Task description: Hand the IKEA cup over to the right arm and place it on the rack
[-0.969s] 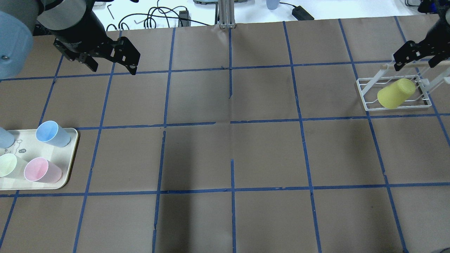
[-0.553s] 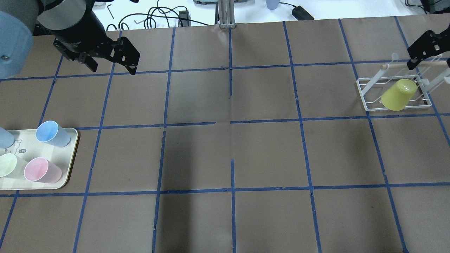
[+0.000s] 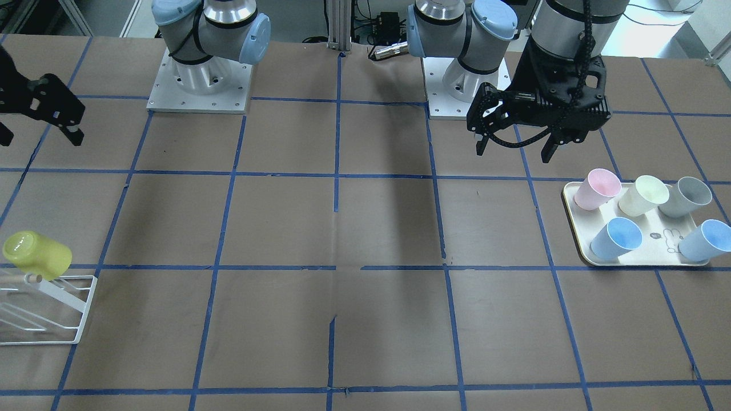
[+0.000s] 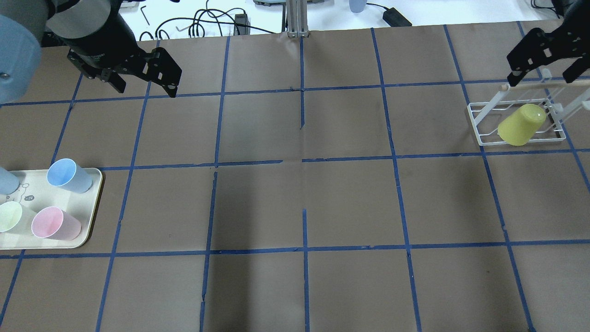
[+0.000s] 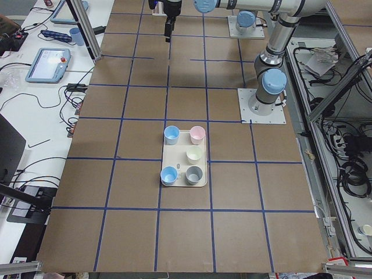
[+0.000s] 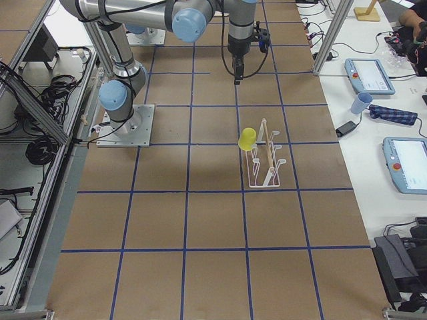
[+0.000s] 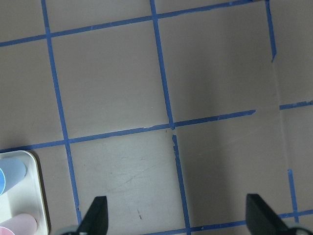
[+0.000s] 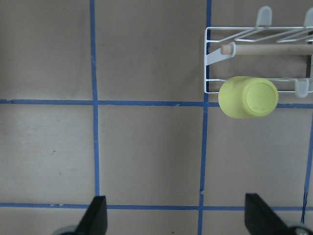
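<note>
Right hand (image 4: 540,74) has been drawn back from rack (image 4: 489,107), wide open and empty, cup (image 4: 522,125) left upturned on it; left hand (image 4: 147,92) also open, empty; task judged done.

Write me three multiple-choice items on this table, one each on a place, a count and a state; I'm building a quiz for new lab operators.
1. Where is the yellow cup?
A. On the tray
B. Upside down on the rack
C. In a gripper

2. How many cups are on the tray?
A. Three
B. Seven
C. Five

3. What state is the right gripper in?
A. Open and empty
B. Shut on the yellow cup
C. Shut on a blue cup

Answers:
1. B: its base faces up and it hangs tilted at the rack's end, touched by no gripper.
2. C: the front view shows one pink, one cream, one grey and two blue.
3. A: its wrist view shows the fingers spread wide with only table between them, the cup apart from them.
</note>
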Controlling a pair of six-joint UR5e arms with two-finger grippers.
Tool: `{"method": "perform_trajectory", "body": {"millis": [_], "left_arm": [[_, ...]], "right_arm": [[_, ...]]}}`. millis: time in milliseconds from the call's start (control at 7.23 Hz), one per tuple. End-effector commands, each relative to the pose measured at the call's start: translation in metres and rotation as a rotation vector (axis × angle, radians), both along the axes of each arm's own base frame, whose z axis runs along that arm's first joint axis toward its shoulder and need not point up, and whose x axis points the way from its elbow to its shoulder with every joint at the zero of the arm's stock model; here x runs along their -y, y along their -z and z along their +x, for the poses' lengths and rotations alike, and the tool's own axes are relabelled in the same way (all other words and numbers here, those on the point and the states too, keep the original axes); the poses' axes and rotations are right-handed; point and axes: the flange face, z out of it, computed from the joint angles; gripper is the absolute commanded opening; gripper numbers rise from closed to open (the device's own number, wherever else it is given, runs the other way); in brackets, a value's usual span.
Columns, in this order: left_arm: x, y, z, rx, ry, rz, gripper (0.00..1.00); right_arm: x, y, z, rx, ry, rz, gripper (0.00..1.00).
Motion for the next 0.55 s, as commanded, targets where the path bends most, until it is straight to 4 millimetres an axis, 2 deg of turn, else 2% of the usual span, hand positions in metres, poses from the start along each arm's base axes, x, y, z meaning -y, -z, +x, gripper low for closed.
{"method": "perform_trajectory", "body": {"millis": [0,138,415], "left_arm": [[0.000,0.001,0.000,0.000,0.000,0.002,1.00],[0.000,0.002,0.000,0.000,0.000,0.003,1.00],[0.000,0.003,0.000,-0.003,0.000,0.005,1.00]], "right_arm": [[-0.006,-0.014,0.090,0.009,0.046,-0.013,1.00],[-0.015,-0.015,0.126,0.009,0.035,-0.014,1.00],[-0.026,-0.009,0.167,0.013,0.008,-0.010,1.00]]}}
